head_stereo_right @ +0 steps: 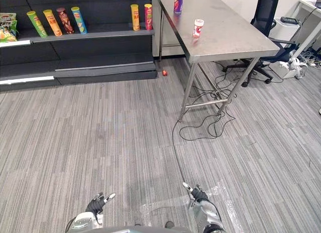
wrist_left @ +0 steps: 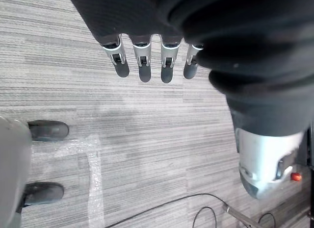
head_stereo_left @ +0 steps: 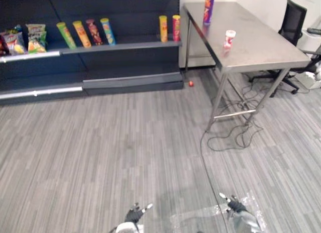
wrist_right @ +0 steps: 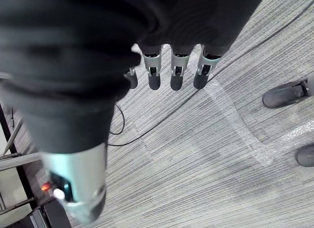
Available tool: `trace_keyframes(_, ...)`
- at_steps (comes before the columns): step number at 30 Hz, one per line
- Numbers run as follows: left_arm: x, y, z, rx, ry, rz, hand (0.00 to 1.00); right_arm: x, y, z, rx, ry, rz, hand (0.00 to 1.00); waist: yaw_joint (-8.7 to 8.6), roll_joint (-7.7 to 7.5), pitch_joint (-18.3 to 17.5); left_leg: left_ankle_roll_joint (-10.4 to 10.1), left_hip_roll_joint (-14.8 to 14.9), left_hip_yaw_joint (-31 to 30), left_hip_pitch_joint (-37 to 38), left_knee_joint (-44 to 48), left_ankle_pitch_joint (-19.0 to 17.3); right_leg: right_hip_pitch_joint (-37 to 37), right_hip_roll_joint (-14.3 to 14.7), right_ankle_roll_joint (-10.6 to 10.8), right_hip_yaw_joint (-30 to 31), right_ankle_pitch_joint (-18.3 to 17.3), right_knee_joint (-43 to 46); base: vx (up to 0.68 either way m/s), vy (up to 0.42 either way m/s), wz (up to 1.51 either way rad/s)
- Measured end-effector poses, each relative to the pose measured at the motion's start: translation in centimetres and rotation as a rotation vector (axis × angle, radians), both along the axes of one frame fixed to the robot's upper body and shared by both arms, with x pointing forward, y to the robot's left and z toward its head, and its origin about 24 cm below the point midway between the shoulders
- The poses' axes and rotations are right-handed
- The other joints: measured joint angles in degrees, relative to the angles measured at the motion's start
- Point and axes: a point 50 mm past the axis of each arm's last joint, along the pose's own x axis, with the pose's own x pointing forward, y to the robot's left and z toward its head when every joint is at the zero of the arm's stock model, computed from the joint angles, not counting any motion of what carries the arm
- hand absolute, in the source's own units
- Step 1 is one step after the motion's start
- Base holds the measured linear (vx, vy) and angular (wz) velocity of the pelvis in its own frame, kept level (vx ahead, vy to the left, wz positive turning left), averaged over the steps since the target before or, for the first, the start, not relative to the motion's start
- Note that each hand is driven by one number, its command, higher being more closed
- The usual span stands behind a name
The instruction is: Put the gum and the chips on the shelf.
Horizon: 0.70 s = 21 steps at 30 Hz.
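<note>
At upper right of the left eye view, the gum tub (head_stereo_left: 229,38) stands on the steel table (head_stereo_left: 271,47), with the purple chips can (head_stereo_left: 208,8) at the far edge behind it. The shelf (head_stereo_left: 120,45) spans the upper left. I'd walk to the table and square up before reaching.

Low in the right eye view, my left hand (head_stereo_right: 95,205) and right hand (head_stereo_right: 198,194) hang well apart from everything.

Left wrist view: fingers (wrist_left: 144,71) straight, holding nothing.

Right wrist view: fingers (wrist_right: 176,78) likewise extended and empty, over the carpet (wrist_right: 196,154).

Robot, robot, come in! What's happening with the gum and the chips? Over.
Left hand and right hand open, empty. Gum and chips can on the table, not yet shelved. Small red thing on floor by shelf.
</note>
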Motion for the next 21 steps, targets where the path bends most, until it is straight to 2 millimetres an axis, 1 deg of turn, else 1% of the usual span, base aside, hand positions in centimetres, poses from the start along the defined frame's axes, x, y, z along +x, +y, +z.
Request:
trace_keyframes(6,-1.0,-0.5,-0.4,-0.016,0.03,0.005,0.0,-0.8,0.0,-0.3,0.0,0.027,-0.001,0.0,-0.01,-0.08,0.4,0.0,-0.2,0.2,1.4,-0.4,0.0,1.1,-0.2,0.1,-0.4,0.1,-0.1,0.0,-0.001,-0.01)
trace_keyframes(8,-1.5,-0.8,-0.6,-0.031,0.041,0.009,0.0,-1.9,0.0,-0.8,-0.005,0.066,0.012,0.0,-0.01,-0.09,0.4,0.0,-0.3,0.1,1.8,-0.5,0.0,1.5,-0.3,0.1,-0.5,0.1,-0.1,0.0,-0.007,0.02)
trace_keyframes(11,-2.1,-0.7,-0.7,-0.036,0.056,0.017,0.0,-3.3,-0.1,-1.3,-0.004,0.106,0.008,0.0,0.04,-0.08,0.4,0.0,-0.3,0.1,2.8,-0.5,0.0,2.5,-0.3,0.1,-0.5,0.1,0.0,-0.01,-0.011,-0.01)
trace_keyframes(14,-2.6,-0.6,-0.9,-0.036,0.069,0.023,0.0,-4.2,-0.4,-1.5,-0.003,0.124,-0.021,0.0,-0.07,-0.07,0.4,0.0,-0.6,0.2,2.8,-0.5,0.0,2.5,-0.5,0.1,-0.5,0.1,0.0,-0.06,-0.028,-0.02)
trace_keyframes(19,-2.9,-0.6,-1.0,-0.038,0.083,0.035,0.0,-4.7,-0.1,-1.6,0.006,0.135,-0.032,0.0,-0.09,-0.08,0.4,0.4,-0.9,0.2,2.8,-0.6,0.2,2.5,-0.8,0.1,-0.5,0.1,0.0,-0.07,-0.025,0.0)
trace_keyframes(21,-2.9,-0.6,-1.0,-0.038,0.085,0.036,0.0,-4.7,0.0,-1.7,0.01,0.134,-0.032,0.0,-0.1,-0.09,0.4,1.2,-1.0,0.2,2.8,-1.2,0.8,2.2,-0.8,0.1,-0.6,0.1,0.0,-0.11,-0.037,0.0)
